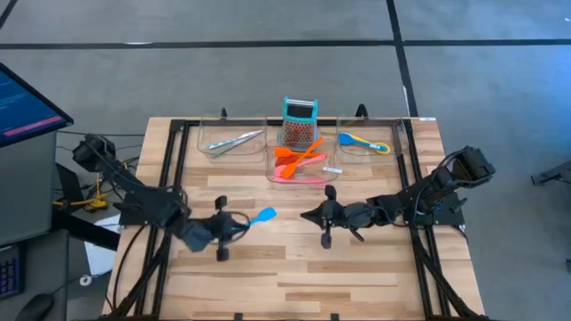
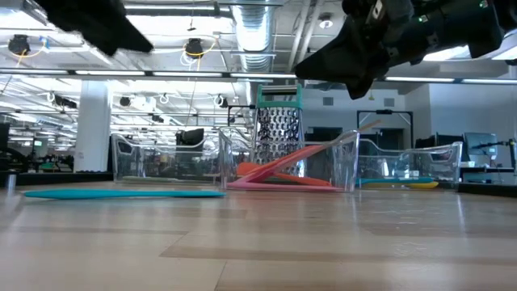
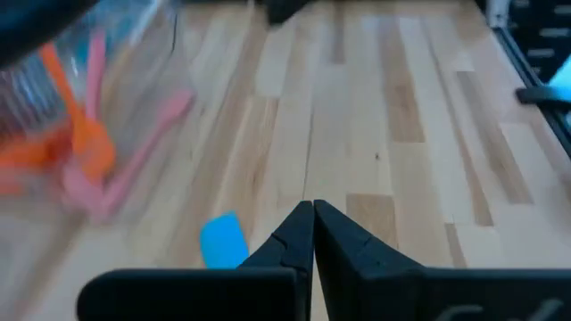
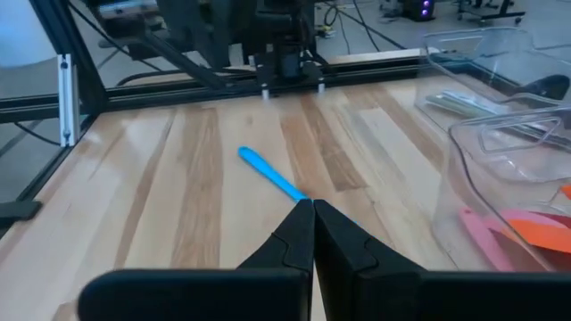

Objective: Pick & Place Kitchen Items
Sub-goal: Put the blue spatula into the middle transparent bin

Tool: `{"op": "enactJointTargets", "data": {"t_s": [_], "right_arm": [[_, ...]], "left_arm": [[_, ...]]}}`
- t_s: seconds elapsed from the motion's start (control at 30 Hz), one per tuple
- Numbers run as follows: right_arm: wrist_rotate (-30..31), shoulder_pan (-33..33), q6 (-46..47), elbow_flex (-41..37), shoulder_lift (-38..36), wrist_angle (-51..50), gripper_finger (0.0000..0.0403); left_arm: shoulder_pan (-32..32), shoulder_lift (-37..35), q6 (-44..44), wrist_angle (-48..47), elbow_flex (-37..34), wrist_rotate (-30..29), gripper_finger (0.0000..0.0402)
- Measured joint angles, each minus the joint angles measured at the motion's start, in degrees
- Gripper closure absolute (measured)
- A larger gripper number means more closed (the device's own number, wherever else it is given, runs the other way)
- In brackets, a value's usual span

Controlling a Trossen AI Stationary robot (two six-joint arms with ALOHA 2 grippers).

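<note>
A blue spatula (image 1: 263, 215) lies flat on the wooden table (image 1: 294, 267) between my two grippers; it also shows in the low view (image 2: 121, 192) and the right wrist view (image 4: 272, 174). My left gripper (image 1: 241, 223) hovers shut just left of it, above its handle, with nothing between its fingers (image 3: 294, 234). My right gripper (image 1: 305, 214) is shut too, to the spatula's right, pointing along the table at it. Silvery tongs (image 1: 234, 141) lie in the left tray. Orange, red and pink utensils (image 1: 299, 160) lie in the middle tray. A blue and yellow spoon (image 1: 364, 143) lies in the right tray.
Three clear plastic trays (image 1: 205, 147) stand in a row at the far side of the table. A teal-topped metal grater (image 1: 301, 120) stands upright behind the middle one. Black frame rails (image 1: 174, 178) run along both sides. The near half of the tabletop is bare wood.
</note>
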Motion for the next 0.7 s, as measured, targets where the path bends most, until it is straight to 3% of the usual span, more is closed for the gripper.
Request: {"op": "enactJointTargets", "data": {"t_s": [0.1, 0.2, 0.53, 0.7], "right_arm": [[0.3, 0.5, 0.0, 0.0, 0.0, -0.1, 0.0403], [0.3, 0.4, 0.0, 0.0, 0.0, -0.2, 0.0403], [0.5, -2.7, 0.0, 0.0, 0.0, 0.2, 0.0403], [0.6, -3.4, 0.0, 0.0, 0.0, 0.2, 0.0403]], "left_arm": [[-4.6, -0.4, 4.3, -1.8, 2.4, -5.4, 0.04], [-7.5, -0.8, 1.7, -6.1, 6.3, -7.6, 0.04], [-17.0, 3.2, -20.0, -12.8, 8.5, -13.7, 0.04], [-17.3, 5.4, -37.4, -29.8, 6.4, -12.5, 0.04]]}}
